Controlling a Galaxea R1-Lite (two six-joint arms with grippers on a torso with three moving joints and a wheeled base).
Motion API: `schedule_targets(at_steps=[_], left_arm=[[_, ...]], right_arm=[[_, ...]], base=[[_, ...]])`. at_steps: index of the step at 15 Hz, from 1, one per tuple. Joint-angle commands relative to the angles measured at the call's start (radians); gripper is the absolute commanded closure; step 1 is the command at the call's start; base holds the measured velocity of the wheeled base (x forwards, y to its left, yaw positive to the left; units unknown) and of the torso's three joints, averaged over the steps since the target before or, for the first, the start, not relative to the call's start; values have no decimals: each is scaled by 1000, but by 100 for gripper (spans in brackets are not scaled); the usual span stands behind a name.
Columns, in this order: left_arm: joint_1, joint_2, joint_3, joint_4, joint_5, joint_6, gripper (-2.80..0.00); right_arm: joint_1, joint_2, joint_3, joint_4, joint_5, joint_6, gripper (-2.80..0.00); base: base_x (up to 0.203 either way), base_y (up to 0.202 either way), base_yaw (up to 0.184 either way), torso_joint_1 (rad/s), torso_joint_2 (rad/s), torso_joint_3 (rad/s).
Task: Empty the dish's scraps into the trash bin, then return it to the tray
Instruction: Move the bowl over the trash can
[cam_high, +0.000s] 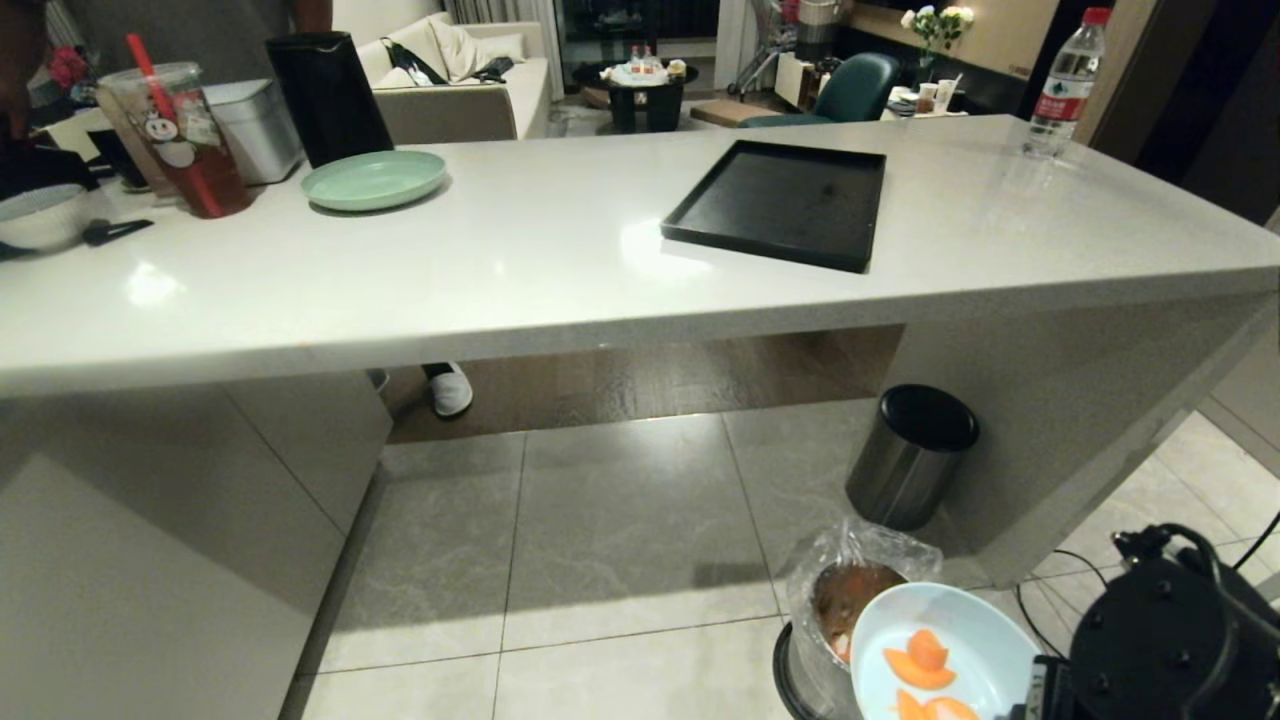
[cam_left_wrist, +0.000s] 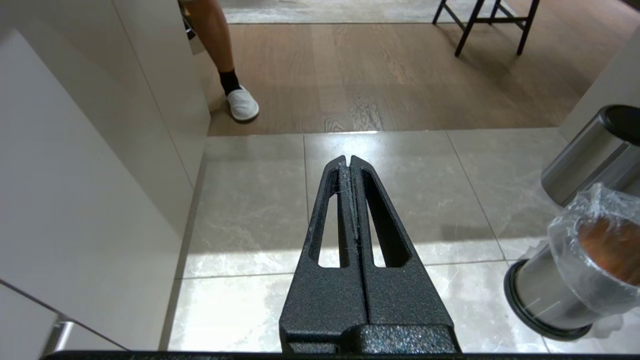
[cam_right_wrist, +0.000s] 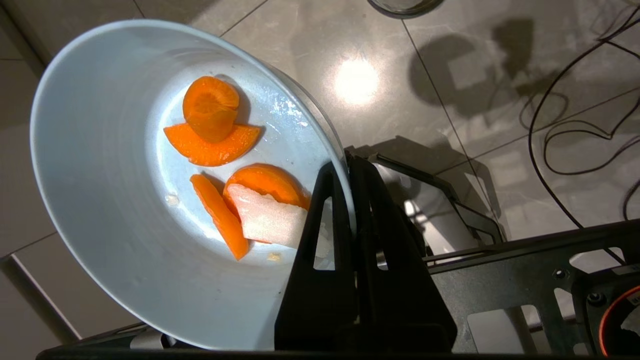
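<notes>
Dish (cam_right_wrist: 100, 165) smooth, round, pale blue; scraps (cam_right_wrist: 212, 125) orange slices.

Your left gripper (cam_left_wrist: 350, 161) is two long tapered fingers of rough, speckled black metal, each cut through by a slim triangular slot, joined to a blocky black base. Your right gripper (cam_right_wrist: 345, 167) has the same slotted black fingers. Behind it you see flat black bracket plates with small screws, a thin orange ring, and a rounded black wrist housing (cam_high: 1150, 640) dotted with screws, with thin black cables.
</notes>
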Motion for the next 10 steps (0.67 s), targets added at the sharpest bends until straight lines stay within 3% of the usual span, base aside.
schedule_targets(at_steps=[1,10], left_arm=[[-1,1,0,-1,0,-1,0],[-1,1,0,-1,0,-1,0]], right_arm=[[0,-4,2,1,-2,8,0],[2,-12,2,1,-2,9,0]], base=[[0,0,0,-97,474,382],[0,0,0,-35,446,409]])
